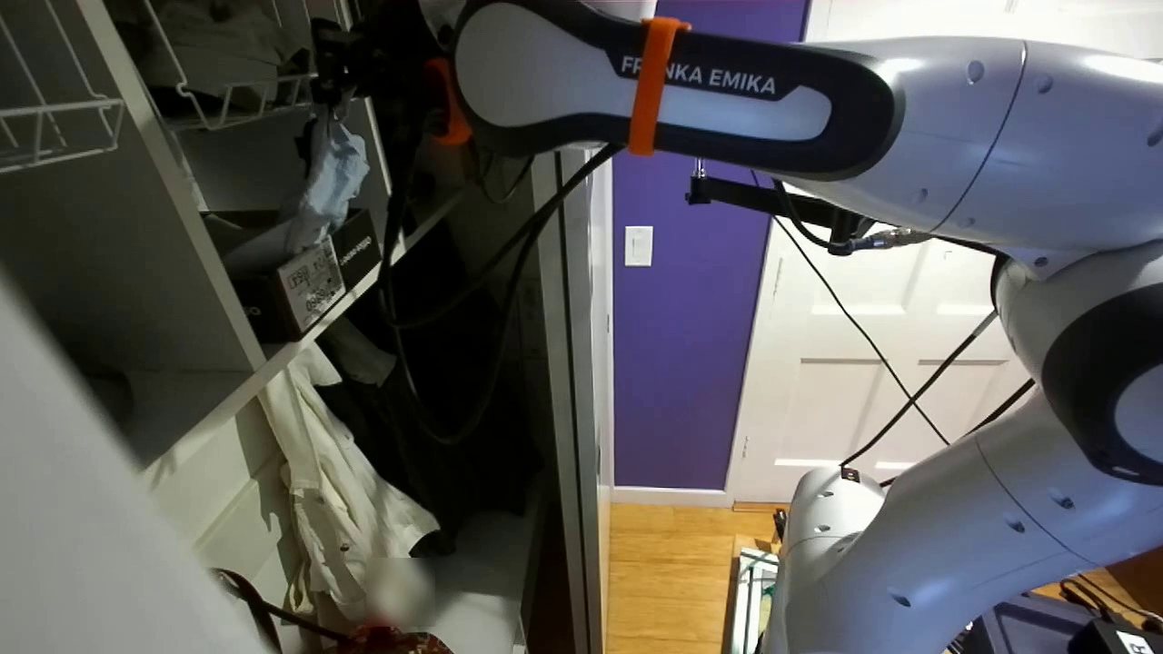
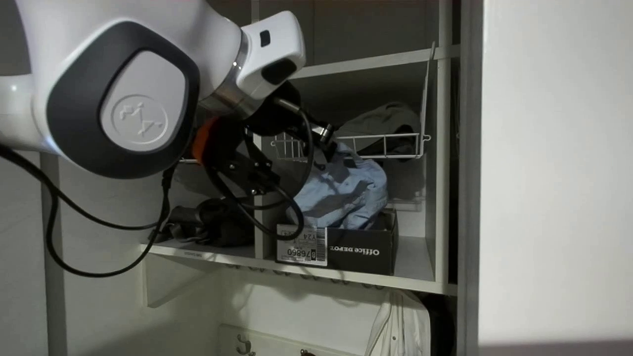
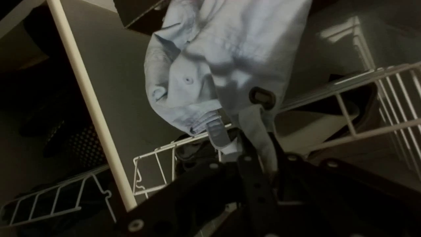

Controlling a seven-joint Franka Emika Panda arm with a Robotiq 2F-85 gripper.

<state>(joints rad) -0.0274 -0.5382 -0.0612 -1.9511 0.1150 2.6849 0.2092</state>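
Well, nearest my wrist camera, the pincer (image 3: 258,140) is clenched, grasping the narrow strap (image 3: 264,141) of what looks like a light blue cap (image 3: 227,65); I see the cloth run between the two fingertips, near a dark metal eyelet (image 3: 262,98). The cap hangs from that strap, creased and tilted, and in an exterior view its lower part goes behind the front wall of a dark cardboard box (image 2: 361,251), so I can't tell whether it touches the bottom. The box stands open at the top on a pale shelf (image 2: 415,283), its Office Depot lettering upside down beside a white label (image 2: 301,247). Above the box, just behind the upper part of the cap, I find a white wire basket (image 2: 423,138) with gray cloth (image 2: 388,118) in it. Past an upright divider (image 2: 258,240), a dark heap (image 2: 212,222) lies on the same shelf, too dim for me to name. Below the shelf, in both exterior views, I make out a white shirt (image 1: 341,490) hanging. Farther off, beyond my arm (image 1: 727,109), I see a purple wall (image 1: 681,363) with a light switch (image 1: 639,245), and next to it a white door (image 1: 872,391).
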